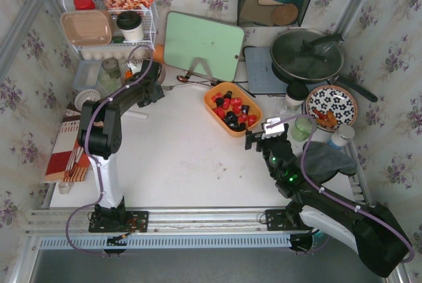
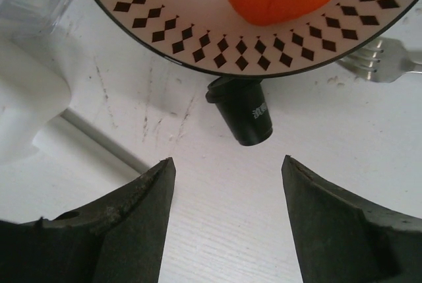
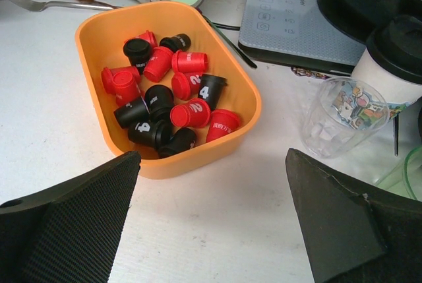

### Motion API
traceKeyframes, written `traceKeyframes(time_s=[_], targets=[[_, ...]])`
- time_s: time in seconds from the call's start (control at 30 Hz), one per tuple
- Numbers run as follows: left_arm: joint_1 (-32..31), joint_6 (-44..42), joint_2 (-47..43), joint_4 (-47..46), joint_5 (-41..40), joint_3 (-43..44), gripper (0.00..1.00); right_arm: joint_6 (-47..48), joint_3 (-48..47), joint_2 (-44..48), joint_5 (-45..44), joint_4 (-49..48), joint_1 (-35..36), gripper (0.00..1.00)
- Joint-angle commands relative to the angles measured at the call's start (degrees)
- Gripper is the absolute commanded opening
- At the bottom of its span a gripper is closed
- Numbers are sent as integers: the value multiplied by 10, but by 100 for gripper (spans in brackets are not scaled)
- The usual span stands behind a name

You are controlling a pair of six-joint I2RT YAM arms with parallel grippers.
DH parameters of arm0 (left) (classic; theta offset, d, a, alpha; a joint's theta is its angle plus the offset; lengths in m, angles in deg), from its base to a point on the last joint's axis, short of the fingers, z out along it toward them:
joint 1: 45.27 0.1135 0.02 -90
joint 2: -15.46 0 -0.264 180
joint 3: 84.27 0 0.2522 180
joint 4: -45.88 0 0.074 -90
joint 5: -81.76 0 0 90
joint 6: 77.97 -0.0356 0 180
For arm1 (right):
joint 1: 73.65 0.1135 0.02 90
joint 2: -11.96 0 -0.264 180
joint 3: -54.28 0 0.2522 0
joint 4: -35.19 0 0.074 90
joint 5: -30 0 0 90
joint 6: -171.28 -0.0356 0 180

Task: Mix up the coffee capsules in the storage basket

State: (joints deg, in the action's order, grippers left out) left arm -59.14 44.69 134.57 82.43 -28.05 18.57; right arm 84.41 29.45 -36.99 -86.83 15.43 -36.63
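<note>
Right wrist view: storage basket [image 3: 198, 164] holds the coffee capsules [image 3: 191, 113].
Right gripper [image 3: 212, 157]: released, empty — near the basket.
Left gripper [image 2: 227, 161]: released — stray black capsule [image 2: 247, 115] ahead, at the plate [image 2: 165, 32] rim.

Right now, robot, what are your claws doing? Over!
Left claw open, over stray black capsule beside plate. Right claw open, facing storage basket. Red and black coffee capsules inside, jumbled. Clear cup beside basket, not blocking.

storage basket [image 1: 242, 96] – red, black coffee capsules [image 1: 234, 112] inside | right gripper [image 1: 254, 138] just beside | left gripper [image 1: 153, 92] – well apart
</note>
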Motion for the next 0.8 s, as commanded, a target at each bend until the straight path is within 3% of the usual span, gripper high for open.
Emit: traceKeyframes(time_s=[0.0,0.6,0.77], targets=[[1,6,6,-31,5,8,66,-1,-7,-2,5,-8,0,100],[9,6,55,-26,22,46,56,-1,-10,-8,9,-8,-1,100],[9,0,59,-23,14,46,49,-1,-10,-9,9,-7,0,100]])
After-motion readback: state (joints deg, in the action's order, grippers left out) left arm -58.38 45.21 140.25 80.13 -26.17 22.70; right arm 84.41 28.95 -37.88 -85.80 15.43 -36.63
